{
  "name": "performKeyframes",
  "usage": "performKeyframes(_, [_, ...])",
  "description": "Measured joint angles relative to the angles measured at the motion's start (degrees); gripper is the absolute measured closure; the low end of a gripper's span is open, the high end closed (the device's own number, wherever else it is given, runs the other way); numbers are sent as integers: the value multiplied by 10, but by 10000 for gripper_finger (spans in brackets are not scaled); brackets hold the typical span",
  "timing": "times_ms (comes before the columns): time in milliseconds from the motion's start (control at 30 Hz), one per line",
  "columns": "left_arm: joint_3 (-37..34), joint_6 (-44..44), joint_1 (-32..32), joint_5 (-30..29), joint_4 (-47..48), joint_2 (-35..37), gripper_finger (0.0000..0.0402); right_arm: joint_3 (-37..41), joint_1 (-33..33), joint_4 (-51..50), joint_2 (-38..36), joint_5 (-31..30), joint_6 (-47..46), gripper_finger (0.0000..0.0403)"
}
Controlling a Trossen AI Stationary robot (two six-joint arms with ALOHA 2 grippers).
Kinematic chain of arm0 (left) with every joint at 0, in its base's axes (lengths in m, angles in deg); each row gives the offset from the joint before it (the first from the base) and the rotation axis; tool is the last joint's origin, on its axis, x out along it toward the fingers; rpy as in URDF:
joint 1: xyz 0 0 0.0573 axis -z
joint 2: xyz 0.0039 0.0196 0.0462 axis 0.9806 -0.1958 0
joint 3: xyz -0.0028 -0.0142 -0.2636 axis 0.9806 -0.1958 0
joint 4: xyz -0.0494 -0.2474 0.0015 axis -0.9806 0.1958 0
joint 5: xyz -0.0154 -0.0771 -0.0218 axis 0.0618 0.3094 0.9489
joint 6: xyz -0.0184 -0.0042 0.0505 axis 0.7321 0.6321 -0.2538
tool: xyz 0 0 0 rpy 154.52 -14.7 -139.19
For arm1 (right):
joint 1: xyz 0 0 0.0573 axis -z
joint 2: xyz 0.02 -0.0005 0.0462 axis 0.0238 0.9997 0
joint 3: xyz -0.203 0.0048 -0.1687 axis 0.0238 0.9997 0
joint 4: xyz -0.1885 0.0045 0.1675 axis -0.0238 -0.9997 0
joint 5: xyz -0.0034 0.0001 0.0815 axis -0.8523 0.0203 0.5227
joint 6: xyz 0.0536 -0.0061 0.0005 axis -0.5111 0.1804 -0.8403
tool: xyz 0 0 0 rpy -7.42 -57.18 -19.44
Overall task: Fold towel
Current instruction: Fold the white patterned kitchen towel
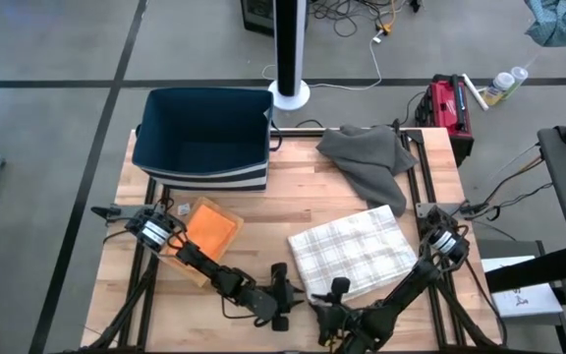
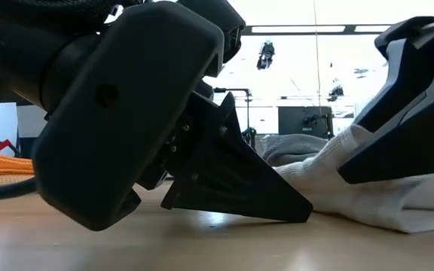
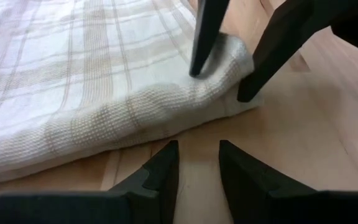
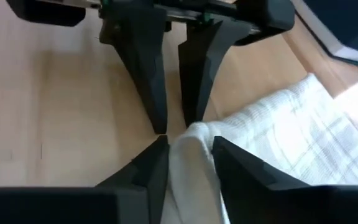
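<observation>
Pinching the towel corner
Right gripper (image 4: 188,155) pinches the checked towel (image 1: 352,251); left gripper (image 3: 197,165) sits slightly spread, empty, on the desk (image 1: 293,202).

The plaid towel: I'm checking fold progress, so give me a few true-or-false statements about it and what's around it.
1. The plaid towel lies folded on the table. True.
2. The right pincer has a corner of the plaid towel between its fingers. True.
3. The left pincer grips the orange cloth. False: it holds nothing and points at the plaid towel's corner.
4. The grey towel sits inside the dark bin. False: it lies crumpled on the table beside the bin.
5. The orange cloth lies near the left arm's base. True.
</observation>
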Motion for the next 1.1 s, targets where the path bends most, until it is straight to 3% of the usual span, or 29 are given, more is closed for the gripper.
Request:
performKeyframes(400, [0, 0, -6, 0, -1, 0, 296, -5, 3, -24, -21, 55, 6, 394])
performKeyframes(633, [0, 1, -11, -1, -2, 0, 296, -43, 5, -101, -28, 55, 7, 391])
performKeyframes(1100, [1, 6, -22, -1, -3, 10, 296, -45, 7, -111, -27, 55, 1, 399])
